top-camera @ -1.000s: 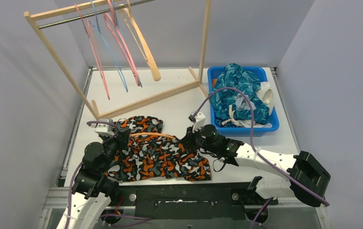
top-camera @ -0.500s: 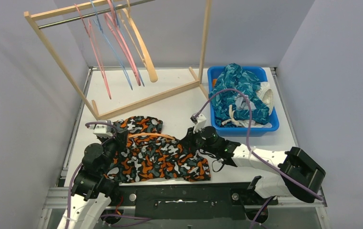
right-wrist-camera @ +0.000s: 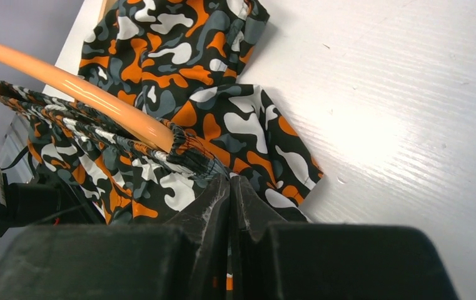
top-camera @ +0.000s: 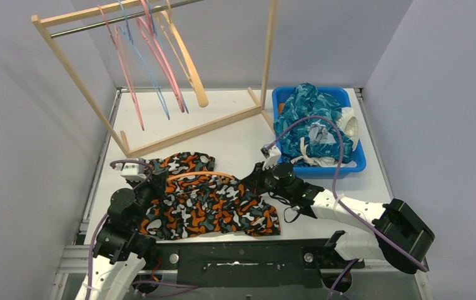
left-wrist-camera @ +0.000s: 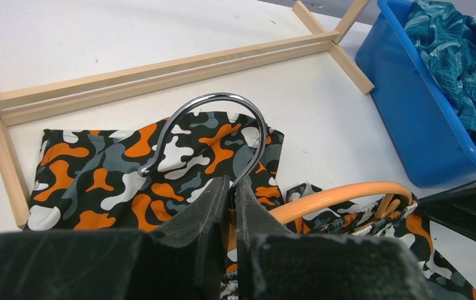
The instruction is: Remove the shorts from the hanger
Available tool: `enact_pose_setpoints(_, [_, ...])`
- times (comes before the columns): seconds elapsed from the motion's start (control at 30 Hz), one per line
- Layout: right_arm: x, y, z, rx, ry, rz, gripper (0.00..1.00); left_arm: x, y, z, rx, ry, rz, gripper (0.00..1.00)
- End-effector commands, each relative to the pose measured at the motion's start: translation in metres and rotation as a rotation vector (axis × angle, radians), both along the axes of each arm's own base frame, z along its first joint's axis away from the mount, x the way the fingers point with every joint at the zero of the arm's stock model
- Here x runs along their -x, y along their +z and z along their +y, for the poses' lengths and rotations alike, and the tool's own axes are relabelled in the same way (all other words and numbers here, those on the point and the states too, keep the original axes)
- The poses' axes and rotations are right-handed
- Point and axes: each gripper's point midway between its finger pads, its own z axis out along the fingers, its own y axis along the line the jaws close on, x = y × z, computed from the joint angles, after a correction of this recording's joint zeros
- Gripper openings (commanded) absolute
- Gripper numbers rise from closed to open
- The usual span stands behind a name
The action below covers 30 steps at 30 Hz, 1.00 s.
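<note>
Orange-black-white camouflage shorts [top-camera: 210, 209] lie on the table's front part, threaded on an orange hanger [top-camera: 197, 175]. My left gripper [top-camera: 150, 187] is shut on the hanger's neck, just below its metal hook [left-wrist-camera: 216, 96]; in the left wrist view the left gripper [left-wrist-camera: 233, 182] has the orange arm [left-wrist-camera: 341, 192] curving off to its right over the shorts [left-wrist-camera: 97, 175]. My right gripper [top-camera: 252, 181] is shut on the shorts at their right end. The right wrist view shows the right gripper [right-wrist-camera: 230, 180] pinching the fabric by the gathered waistband, next to the hanger's tip [right-wrist-camera: 85, 92].
A wooden rack [top-camera: 191, 128] stands at the back left with several bare hangers [top-camera: 160, 62] on its rail. A blue bin [top-camera: 348, 164] at the back right holds teal shorts [top-camera: 310, 119] and white fabric. The bin [left-wrist-camera: 410, 106] is close to the right arm.
My right gripper has barely moved, still holding the fabric. The left gripper has stayed on the hanger's neck.
</note>
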Motion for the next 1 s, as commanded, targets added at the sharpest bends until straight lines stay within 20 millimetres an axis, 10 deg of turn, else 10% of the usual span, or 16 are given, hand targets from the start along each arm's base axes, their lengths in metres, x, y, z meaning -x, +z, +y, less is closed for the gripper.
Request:
enact_pose_setpoints(0.0, [-0.012,-0.040,-0.048,0.168,-0.161,0.059,0.00,-0.006,0.063,0.029,0.030,0.158,-0.195,0.00])
enact_pose_setpoints(0.27, [-0.018,-0.035,-0.060,0.120,-0.217,0.062,0.00,-0.005,0.062,0.035,0.034,0.189,-0.191,0.00])
enact_pose_setpoints(0.47, [-0.006,-0.015,-0.021,0.094,-0.033,0.015,0.01,-0.010,0.058,0.008,0.021,0.044,-0.197,0.00])
enact_pose_setpoints(0.67, [-0.004,0.022,-0.012,0.065,0.007,-0.088,0.49,-0.016,0.047,-0.018,-0.004,-0.088,-0.147,0.00])
enact_pose_setpoints(0.97, [0.008,0.063,-0.037,0.094,0.079,-0.214,0.61,-0.012,0.050,-0.033,0.004,-0.182,-0.187,0.00])
